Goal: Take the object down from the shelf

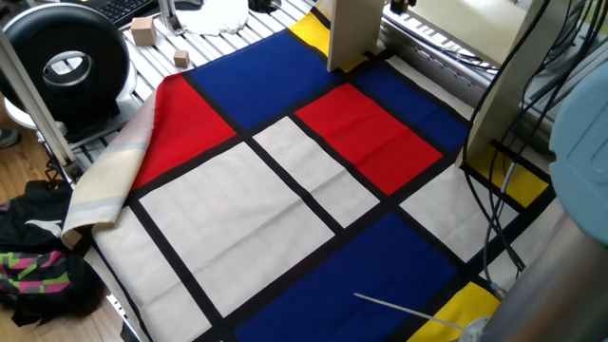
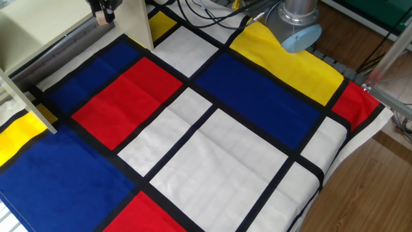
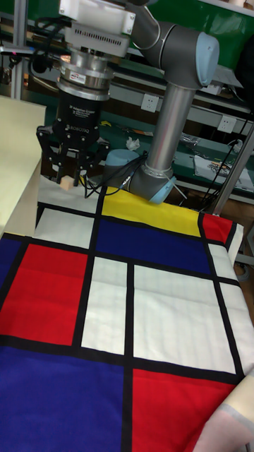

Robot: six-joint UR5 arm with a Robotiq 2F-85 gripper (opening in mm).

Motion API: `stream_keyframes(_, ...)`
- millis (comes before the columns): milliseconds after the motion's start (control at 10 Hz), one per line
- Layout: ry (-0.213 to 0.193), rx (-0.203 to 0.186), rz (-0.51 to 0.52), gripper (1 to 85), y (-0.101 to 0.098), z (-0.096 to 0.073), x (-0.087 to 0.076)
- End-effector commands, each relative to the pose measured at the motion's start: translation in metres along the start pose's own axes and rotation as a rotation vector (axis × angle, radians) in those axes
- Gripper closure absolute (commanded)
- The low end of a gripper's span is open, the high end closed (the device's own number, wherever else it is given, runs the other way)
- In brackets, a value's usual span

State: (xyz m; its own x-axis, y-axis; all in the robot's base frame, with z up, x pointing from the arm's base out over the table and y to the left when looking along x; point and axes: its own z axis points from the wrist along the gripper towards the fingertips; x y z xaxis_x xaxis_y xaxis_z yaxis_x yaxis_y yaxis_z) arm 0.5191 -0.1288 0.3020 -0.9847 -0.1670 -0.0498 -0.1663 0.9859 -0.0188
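In the tall fixed view my gripper (image 3: 67,176) points straight down and is shut on the object (image 3: 67,183), a tiny tan wooden cube pinched at the fingertips. It hangs in the air just right of the pale beige shelf (image 3: 15,166), above the far edge of the coloured cloth (image 3: 148,304). The other fixed view shows the gripper (image 2: 103,14) at the top left with the object (image 2: 101,19), next to the shelf's upright panel (image 2: 132,22). In one fixed view I see the shelf's legs (image 1: 353,33) but neither gripper nor cube.
A cloth of red, blue, white and yellow panels (image 1: 285,190) covers the table. Larger pale blocks (image 1: 142,30) lie on the slatted table beside a round black device (image 1: 66,62). Cables (image 2: 206,9) run behind the arm base (image 2: 299,26). A bag (image 1: 38,261) lies on the floor.
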Motion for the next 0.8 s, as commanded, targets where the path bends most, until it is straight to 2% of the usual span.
stream_keyframes(0, -0.008, -0.019, 0.021, 84.3, 0.033, 0.001, -0.018)
stream_keyframes(300, -0.012, 0.006, 0.091, 84.3, 0.085, 0.013, -0.038)
stream_keyframes(500, -0.016, 0.011, 0.115, 84.3, 0.104, 0.024, -0.053)
stream_keyframes(700, -0.02, 0.006, 0.136, 84.3, 0.114, 0.034, -0.062)
